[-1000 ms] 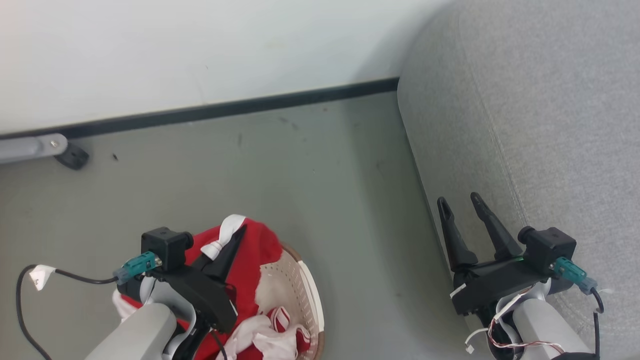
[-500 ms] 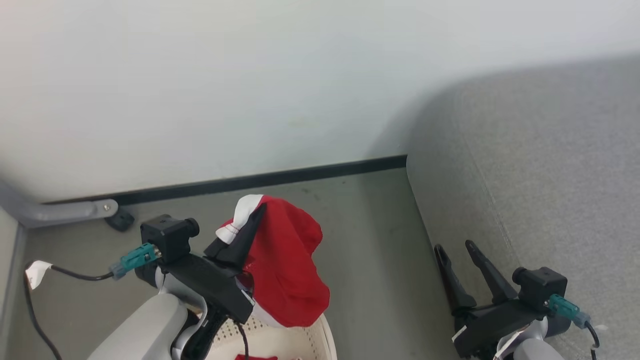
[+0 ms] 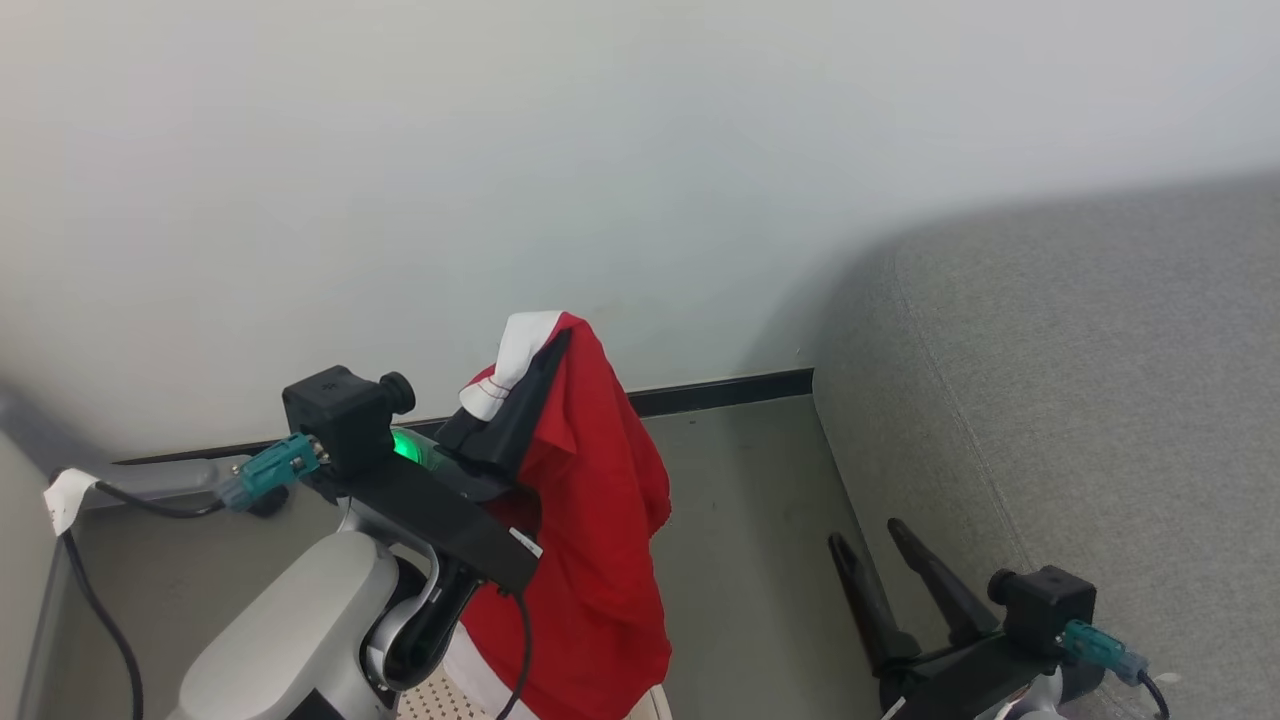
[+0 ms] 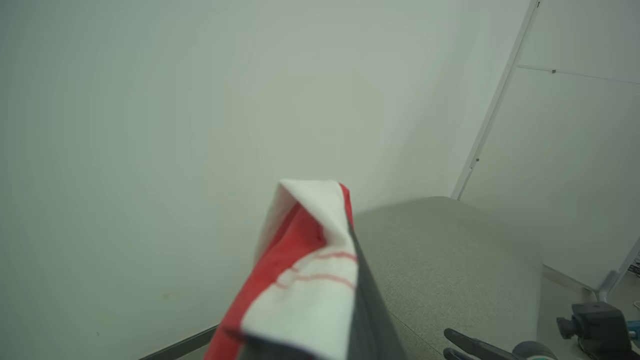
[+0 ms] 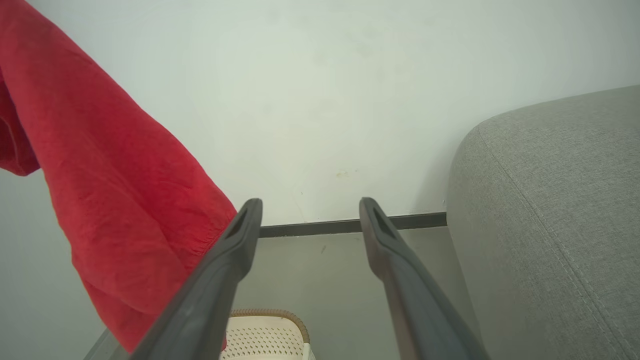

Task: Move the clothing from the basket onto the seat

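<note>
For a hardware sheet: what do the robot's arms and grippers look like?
The left gripper and right gripper each have long tapering dark jaws, a boxy black camera and a teal connector with a black cable. The left forearm is pale grey, its wrist lit green, its cable tagged white.

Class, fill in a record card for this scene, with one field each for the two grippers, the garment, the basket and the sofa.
left gripper: shut on the red garment, raised above the basket
right gripper: open, holding nothing, beside the sofa
red garment: hanging from the left gripper, white trim at the pinch
basket: cream, perforated, below the garment, partly in view
sofa: grey, on the robot's right, garment not yet on it
</note>
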